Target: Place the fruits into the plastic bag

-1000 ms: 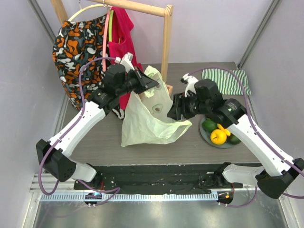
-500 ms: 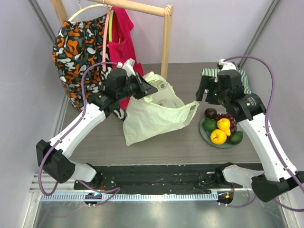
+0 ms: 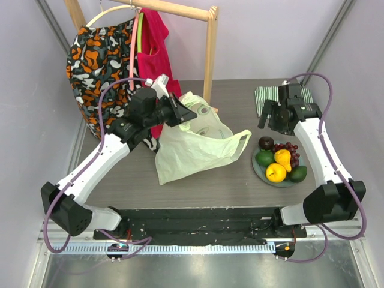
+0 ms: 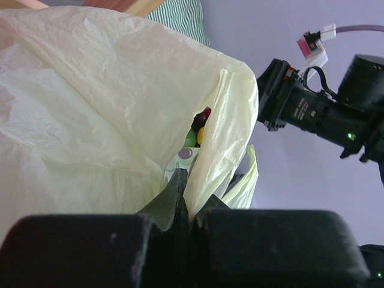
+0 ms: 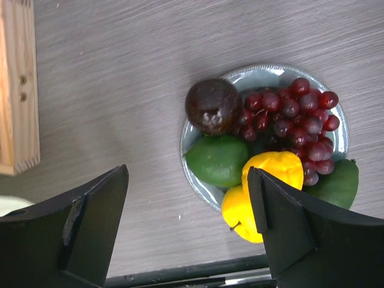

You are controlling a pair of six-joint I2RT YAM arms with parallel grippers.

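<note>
Directly under right jaws: grey plate point(image 5: 264, 71) on worktop point(image 5: 120, 72), all fruits heaped on it. These are the dark plum-like one point(image 5: 212, 106), grape bunch point(image 5: 294, 117), green avocado point(image 5: 216, 160), lumpy yellow piece point(image 5: 273, 171), yellow apple, and a 2nd avocado point(image 5: 339, 180) partly behind one finger. Prob. nothing in the bag yet. Colour specks show through the bag gap ahead of left jaws; likely the plate beyond, can't be sure.

Risks:
- Fruits touch each other, so a pinch on one prob. shoves its neighbours. Apple or plum could roll off the plate.
- Avocado skin is smooth and may squirt out if the jaws close off-centre.
- Grapes are floppy and could dangle or shed on lift.
- Plastic bag point(image 3: 195, 147) hangs from left jaws by one thin fold of rim. If the film slips, the mouth collapses.
- Mouth faces right jaws but sags narrow, so a fruit could catch the rim and drop on the worktop.

Jaws:
- Right jaws wide apart, empty, touching nothing, hovering above the plate, well apart from the bag.
- Left jaws together, clamped on the bag rim, holding it up off the worktop.
</note>
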